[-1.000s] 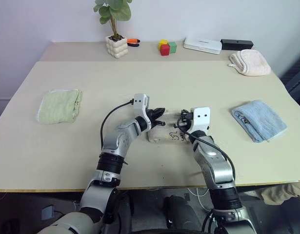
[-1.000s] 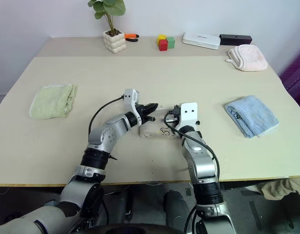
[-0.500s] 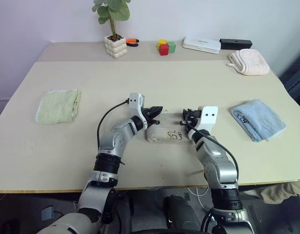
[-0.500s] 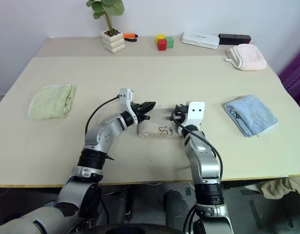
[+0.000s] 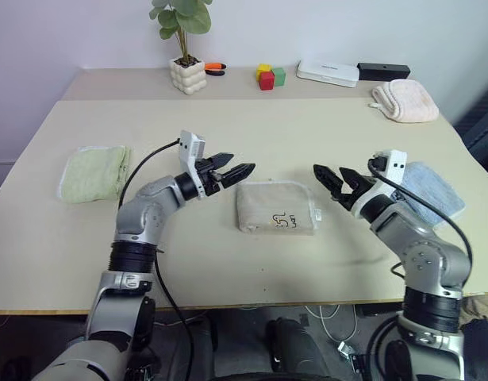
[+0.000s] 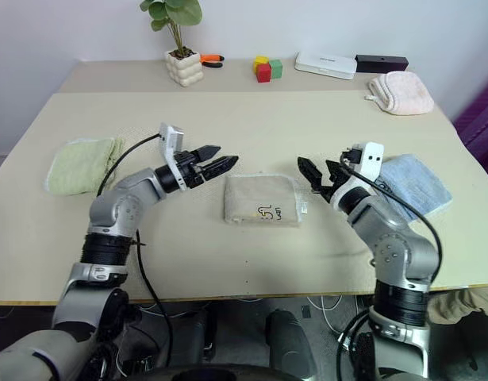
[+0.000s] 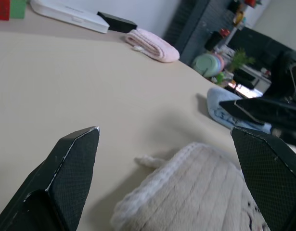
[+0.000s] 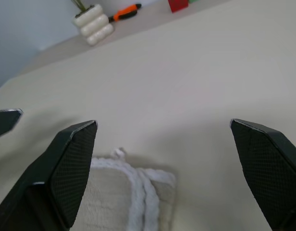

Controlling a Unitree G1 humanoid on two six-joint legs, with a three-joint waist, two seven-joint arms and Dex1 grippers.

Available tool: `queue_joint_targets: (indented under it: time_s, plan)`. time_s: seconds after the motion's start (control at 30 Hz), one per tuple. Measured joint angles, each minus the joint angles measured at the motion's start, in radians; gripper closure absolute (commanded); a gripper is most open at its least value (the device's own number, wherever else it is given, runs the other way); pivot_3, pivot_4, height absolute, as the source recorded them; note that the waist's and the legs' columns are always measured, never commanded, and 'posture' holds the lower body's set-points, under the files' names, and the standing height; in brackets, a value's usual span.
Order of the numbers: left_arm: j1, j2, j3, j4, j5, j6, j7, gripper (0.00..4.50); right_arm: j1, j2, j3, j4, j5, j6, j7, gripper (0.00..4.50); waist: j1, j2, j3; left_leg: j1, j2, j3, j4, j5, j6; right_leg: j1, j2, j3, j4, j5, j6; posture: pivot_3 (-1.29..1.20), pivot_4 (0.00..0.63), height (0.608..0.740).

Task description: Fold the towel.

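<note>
The towel [image 5: 275, 208] lies on the table [image 5: 251, 127] as a compact beige folded rectangle with a pale corded edge and a dark mark on top. My left gripper [image 5: 242, 163] hovers just beyond its left end, open and empty. My right gripper [image 5: 329, 171] hovers off its right end, open and empty too. The two grippers point toward each other over the cloth. In the left wrist view the towel [image 7: 196, 192] sits low between the wide-spread fingers [image 7: 75, 163]. In the right wrist view its corded edge [image 8: 138, 183] lies between the fingers [image 8: 66, 159].
A light-green folded towel [image 5: 95, 172] lies at the left and a light-blue one [image 5: 426, 190] behind my right wrist. Along the back stand a potted plant [image 5: 188, 75], coloured blocks [image 5: 269, 77], a white box [image 5: 329, 73], a black box [image 5: 384, 71] and a pink cloth [image 5: 406, 101].
Both grippers were shut at the towel's middle. They have opened, let go, risen and swung apart to either side. The towel stays folded on the table.
</note>
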Motion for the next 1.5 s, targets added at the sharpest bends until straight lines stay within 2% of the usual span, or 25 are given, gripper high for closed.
queue_joint_targets:
  time_s: [0.33,0.57,0.67,0.87,1.5]
  plan:
    - [0.010,0.140,0.006,-0.010,-0.019,-0.060,-0.213,0.04,0.026,-0.183,-0.001,0.028,0.094,0.210,0.094,0.01,0.001,0.000,0.000,0.000,0.000,0.000,0.000,0.000,0.000,0.000,0.000,0.000,0.000,-0.001,-0.003,0.00,0.150,0.740]
    - [0.011,0.144,0.012,-0.008,-0.027,-0.079,-0.224,0.04,0.022,-0.153,0.001,0.039,0.121,0.212,0.101,0.01,0.000,0.000,0.000,0.000,0.000,0.000,0.000,0.000,0.000,0.000,0.000,0.000,0.000,0.000,0.000,0.00,0.150,0.740]
    - [0.049,0.157,0.016,-0.062,-0.061,-0.079,-0.274,0.04,0.022,-0.159,0.001,0.040,0.125,0.223,0.103,0.01,0.000,0.000,0.000,0.000,0.000,0.001,0.000,0.000,0.000,0.000,0.000,0.000,0.000,0.000,0.000,0.00,0.150,0.740]
    - [0.149,0.259,0.028,-0.152,-0.092,-0.132,-0.439,0.04,0.016,-0.242,-0.030,0.117,0.174,0.383,0.110,0.01,0.000,0.000,0.000,0.000,0.001,0.001,0.000,0.000,0.000,-0.001,0.000,0.000,0.000,-0.002,-0.004,0.00,0.150,0.740]
    - [0.189,0.271,0.026,-0.200,-0.098,-0.164,-0.465,0.04,-0.045,-0.149,0.027,0.158,0.183,0.494,0.099,0.01,-0.001,0.000,0.000,0.000,0.001,0.001,0.000,0.000,0.000,-0.001,0.000,0.001,0.000,-0.001,-0.002,0.00,0.150,0.740]
